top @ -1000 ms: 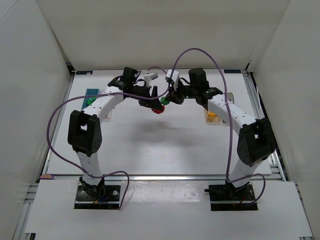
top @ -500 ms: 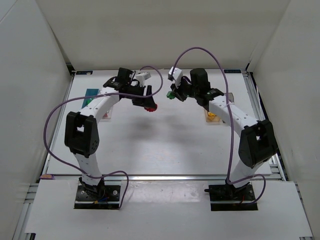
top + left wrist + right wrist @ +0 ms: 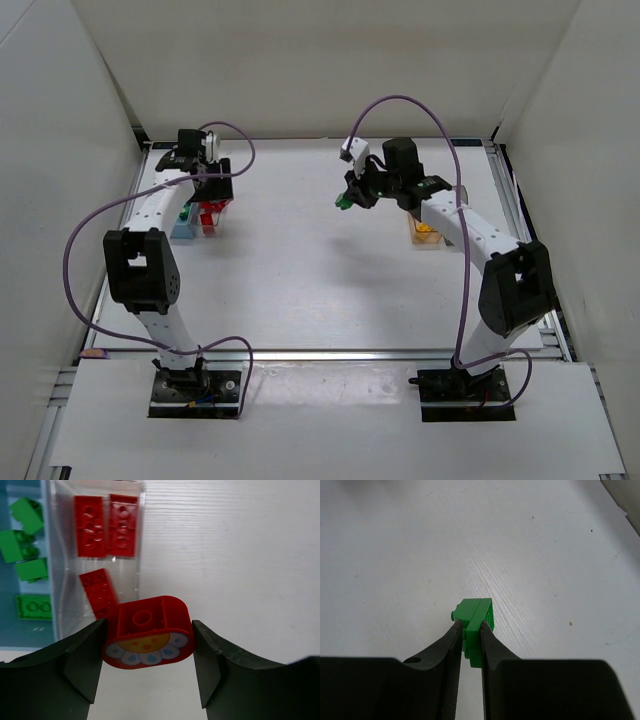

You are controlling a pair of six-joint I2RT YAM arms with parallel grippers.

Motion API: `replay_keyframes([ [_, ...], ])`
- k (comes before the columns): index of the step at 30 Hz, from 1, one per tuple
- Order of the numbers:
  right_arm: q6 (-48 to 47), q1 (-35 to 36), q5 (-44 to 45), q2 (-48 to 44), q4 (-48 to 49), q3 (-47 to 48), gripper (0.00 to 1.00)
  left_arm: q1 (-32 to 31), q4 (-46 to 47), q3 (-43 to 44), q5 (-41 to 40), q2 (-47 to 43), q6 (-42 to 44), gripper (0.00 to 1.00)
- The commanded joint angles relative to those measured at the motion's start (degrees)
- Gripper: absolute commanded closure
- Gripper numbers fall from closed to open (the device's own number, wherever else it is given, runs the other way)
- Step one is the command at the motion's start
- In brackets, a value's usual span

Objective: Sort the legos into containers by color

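Meanwhile, at the far left corner of the surface [image 3: 320, 290], the left jaws clamp a red rounded brick [image 3: 148, 631] with a flower face printed on its side, one finger pressed to each end. It hangs in the air over the edge of the clear bin [image 3: 137, 540], partly above the bin and partly above bare surface. Three flat red bricks [image 3: 105, 527] lie inside that bin, two side by side and a third slanted just below them. Touching the clear bin is the blue-tinted bin [image 3: 10, 625], which holds four green bricks [image 3: 27, 560].

The right jaws are nearly closed on a small green brick [image 3: 476, 625], pinching it edgewise so that it sticks out past the fingertips. In the overhead view this brick [image 3: 343, 201] is held above the middle of the far half of the surface, well apart from the left-hand bins.

Near the right edge sits the orange-amber bin [image 3: 425, 240], partly hidden by the right arm, with something yellow inside it.
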Motion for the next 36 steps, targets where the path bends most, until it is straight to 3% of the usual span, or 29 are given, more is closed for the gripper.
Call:
replay_keyframes([
  [1,3.03,-0.63,-3.20,0.36,-1.12,4.59,1.00,1.86,-1.98,2.52,-2.42,1.74,0.27,0.90],
  [11,7.16,-1.78,-7.51,2.21,-3.85,8.47,1.00,5.29,-4.62,8.41,-2.51,8.95,0.27,0.90],
  [14,7.77,-2.13,-8.22,2.56,-4.29,8.99,1.00,5.29,-5.24,9.03,-2.59,9.66,0.36,0.70],
  [15,8.04,-2.30,-8.57,2.82,-4.46,9.08,1.00,5.29,-5.32,8.94,-2.59,9.48,0.27,0.58],
  [17,8.56,-2.48,-9.18,3.00,-4.64,9.35,1.00,5.29,-5.06,8.59,-2.33,9.22,0.27,0.49],
  [18,8.74,-2.48,-9.45,3.26,-4.64,9.43,1.00,5.20,-4.97,8.42,-2.16,8.96,0.71,0.38],
  [20,9.79,-2.83,-10.76,3.62,-4.73,9.87,1.00,5.38,-4.80,8.24,0.56,8.25,1.67,0.26],
  [27,16.03,-5.12,-17.79,5.90,-4.73,11.37,1.00,5.38,2.23,2.35,10.58,-0.18,6.24,0.17],
  [28,17.08,-5.29,-18.06,6.08,-4.73,11.54,1.00,5.38,1.97,2.35,10.76,-0.36,6.60,0.09],
  [31,17.36,-5.56,-18.50,6.69,-4.99,11.72,1.00,5.38,1.09,2.35,8.93,-0.45,6.42,0.05],
  [36,17.09,-5.64,-18.50,7.05,-5.17,12.34,1.00,5.82,2.05,1.48,8.82,-2.89,6.16,0.07],
])
